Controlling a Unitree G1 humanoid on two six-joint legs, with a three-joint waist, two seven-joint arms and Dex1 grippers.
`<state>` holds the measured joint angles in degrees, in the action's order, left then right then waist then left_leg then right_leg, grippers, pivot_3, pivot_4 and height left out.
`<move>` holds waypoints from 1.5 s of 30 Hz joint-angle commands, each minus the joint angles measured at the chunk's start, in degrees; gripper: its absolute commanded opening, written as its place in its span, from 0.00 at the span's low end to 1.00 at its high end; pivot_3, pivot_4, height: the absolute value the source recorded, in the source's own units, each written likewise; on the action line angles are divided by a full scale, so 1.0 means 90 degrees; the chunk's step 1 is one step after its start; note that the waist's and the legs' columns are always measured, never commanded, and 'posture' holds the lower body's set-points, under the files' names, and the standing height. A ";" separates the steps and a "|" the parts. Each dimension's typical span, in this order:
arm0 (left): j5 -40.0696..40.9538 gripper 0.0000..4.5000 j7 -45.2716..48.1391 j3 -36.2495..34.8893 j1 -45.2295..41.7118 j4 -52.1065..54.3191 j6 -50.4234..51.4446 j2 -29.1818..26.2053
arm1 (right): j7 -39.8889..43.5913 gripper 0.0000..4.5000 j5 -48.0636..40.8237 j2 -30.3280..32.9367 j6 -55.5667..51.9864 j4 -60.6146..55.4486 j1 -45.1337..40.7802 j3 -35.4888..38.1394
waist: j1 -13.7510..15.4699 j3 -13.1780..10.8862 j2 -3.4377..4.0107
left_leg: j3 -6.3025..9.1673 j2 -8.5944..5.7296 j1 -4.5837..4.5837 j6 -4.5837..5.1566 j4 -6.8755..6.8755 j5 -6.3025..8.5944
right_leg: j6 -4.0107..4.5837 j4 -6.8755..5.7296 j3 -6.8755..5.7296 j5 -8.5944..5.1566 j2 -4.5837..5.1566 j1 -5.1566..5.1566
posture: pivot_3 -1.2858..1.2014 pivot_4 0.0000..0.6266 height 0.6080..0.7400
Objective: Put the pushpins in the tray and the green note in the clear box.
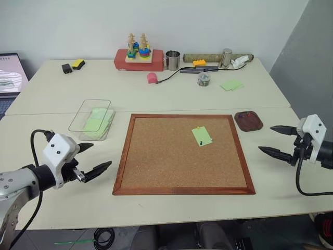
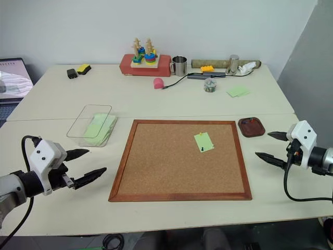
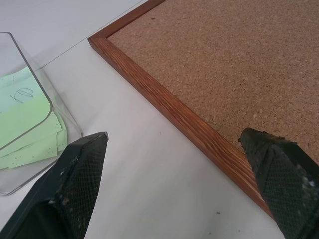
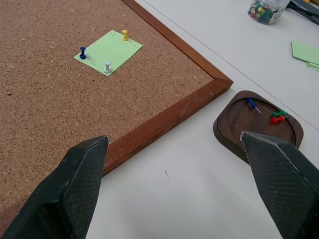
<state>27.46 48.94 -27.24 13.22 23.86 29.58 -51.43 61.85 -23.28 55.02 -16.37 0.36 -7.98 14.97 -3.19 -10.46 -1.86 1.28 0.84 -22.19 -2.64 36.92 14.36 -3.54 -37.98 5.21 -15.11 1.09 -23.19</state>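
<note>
While both claws hang spread wide and empty over the table [image 1: 171, 99], the green note [image 4: 108, 51] lies pinned on the cork board [image 1: 182, 153], ahead of the right gripper [image 1: 274, 139] and toward its inner side, well apart from it. Three pushpins stand in the note: a yellow one [image 4: 124, 34], a blue one [image 4: 82, 52] and a white one [image 4: 107, 66]. The tray [image 4: 259, 125] sits just beyond the right gripper's outer finger, off the board's corner, with a blue pin [image 4: 252, 104], a red one [image 4: 276, 118] and a green one [image 4: 281, 113] inside. The left gripper [image 1: 95, 158] hovers beside the board's near left edge; the clear box [image 1: 91, 119], holding pale green notes, rests just ahead of its outer finger.
</note>
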 commanded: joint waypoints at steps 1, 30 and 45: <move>-0.0077 1.00 -0.0013 -0.0044 -0.0018 0.0032 -0.0095 0.0033 | 0.0010 0.99 -0.0034 0.0003 -0.0006 -0.0054 -0.0132 0.0076 | 0.0002 0.0000 0.0000 | 0.0000 0.0000 0.0000 0.0000 0.0000 0.0000 | 0.0000 0.0000 0.0001 0.0000 0.0000 0.0000 | 0.52 0.24 1.00; 0.0179 0.96 -0.0040 0.0888 -0.0956 0.0484 0.0235 0.0214 | 0.0106 1.00 -0.0349 -0.0155 -0.0243 -0.0485 -0.0009 0.0267 | 0.0168 -0.0028 0.0063 | 0.0277 -0.0015 -0.0018 -0.0008 0.0008 -0.0014 | 0.0107 -0.0004 -0.0290 -0.0047 0.0030 0.0113 | 0.52 0.24 1.00; -0.0678 0.34 -0.0129 0.3517 -0.2758 -0.0483 -0.0332 0.1455 | -0.0554 1.00 -0.0819 -0.0579 -0.0966 -0.1839 0.0387 0.0285 | 0.0165 -0.0027 0.0065 | 0.0275 -0.0019 -0.0014 -0.0009 0.0011 -0.0014 | 0.0102 -0.0009 -0.0285 -0.0045 0.0025 0.0118 | 0.52 0.24 1.00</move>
<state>23.77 48.79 2.26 -9.21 22.11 29.42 -40.49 58.27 -29.67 50.63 -24.47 -13.99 -2.98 17.98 -1.70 -10.71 -1.28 3.76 0.68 -22.33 -2.72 37.02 14.23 -2.61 -38.05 2.65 -15.51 1.30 -22.14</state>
